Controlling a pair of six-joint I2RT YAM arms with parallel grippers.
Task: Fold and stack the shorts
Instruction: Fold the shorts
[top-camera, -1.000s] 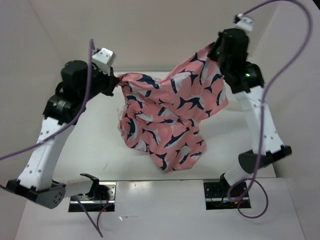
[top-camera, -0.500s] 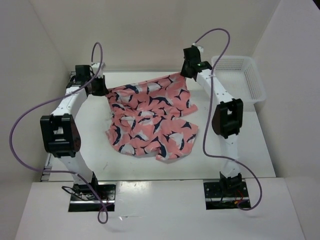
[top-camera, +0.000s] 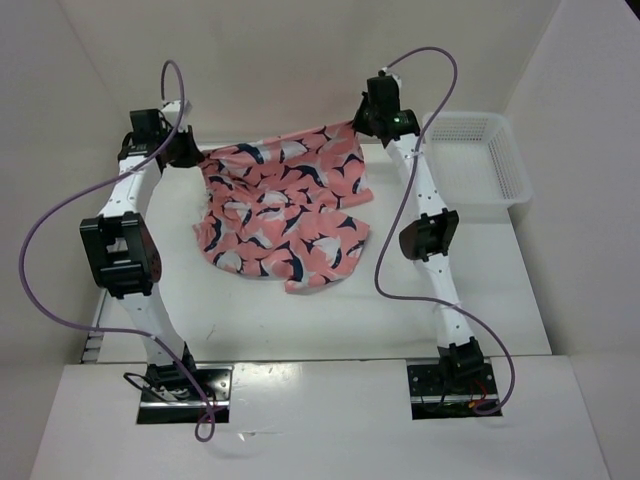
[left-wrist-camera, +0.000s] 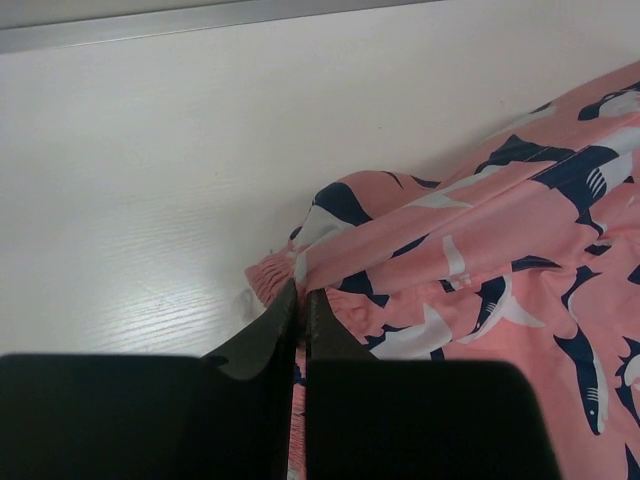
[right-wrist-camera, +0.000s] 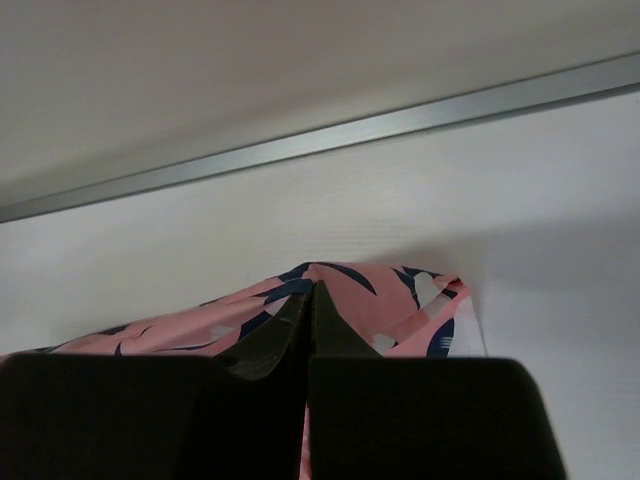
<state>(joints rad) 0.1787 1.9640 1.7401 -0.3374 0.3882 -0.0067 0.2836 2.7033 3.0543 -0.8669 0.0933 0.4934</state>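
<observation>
Both arms had reached farther toward twelve o'clock, dragging the shorts (top-camera: 280, 225) flatter across the table (top-camera: 480, 290), left gripper (top-camera: 194, 157) and right gripper (top-camera: 357, 128) pinched tight on their far corners, nearly ready to fold.

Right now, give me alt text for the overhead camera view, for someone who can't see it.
Pink patterned shorts lie rumpled on a white table, their two far corners pinched and stretched apart by the left gripper and the right gripper. A white basket sits at far right.
</observation>
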